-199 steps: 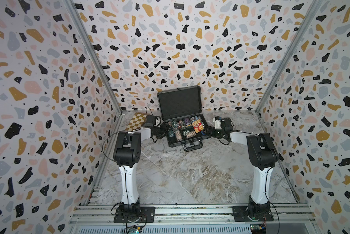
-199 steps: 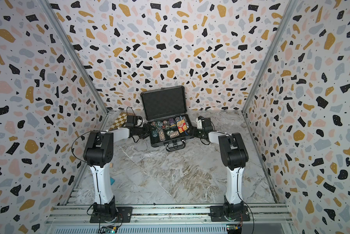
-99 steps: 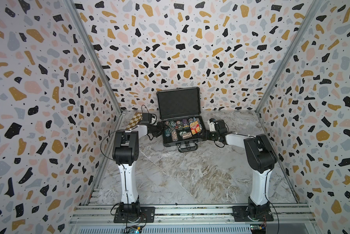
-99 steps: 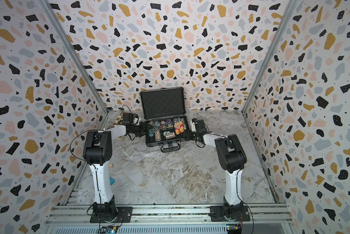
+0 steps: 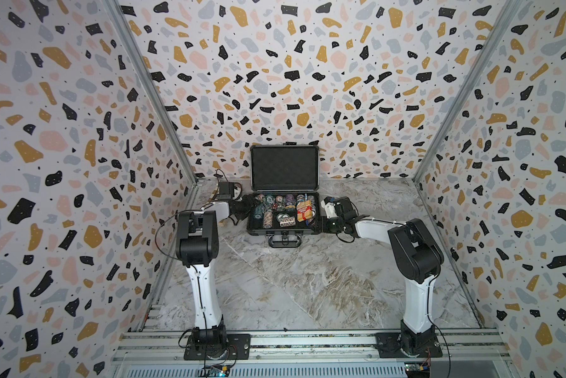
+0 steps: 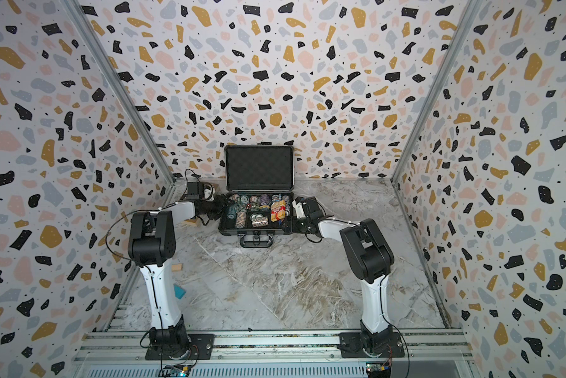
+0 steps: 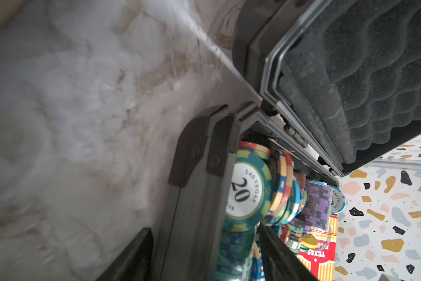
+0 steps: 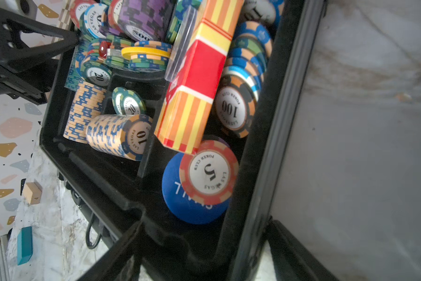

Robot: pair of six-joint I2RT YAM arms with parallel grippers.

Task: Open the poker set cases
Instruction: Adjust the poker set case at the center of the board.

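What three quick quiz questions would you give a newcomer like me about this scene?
1. True or false: the poker set case is shut.
2. Multiple choice: the red chip overlapping the blue disc in the right wrist view shows which number? A) 5 B) 50 C) 1000
3. Fill in: the raised lid is lined with black ____.

Key: 1 false, the lid stands up against the back wall; 2 A; 3 foam.

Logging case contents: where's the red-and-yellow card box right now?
In both top views the card box lies inside the open case, toward its right end, among chips, nearest the right gripper.
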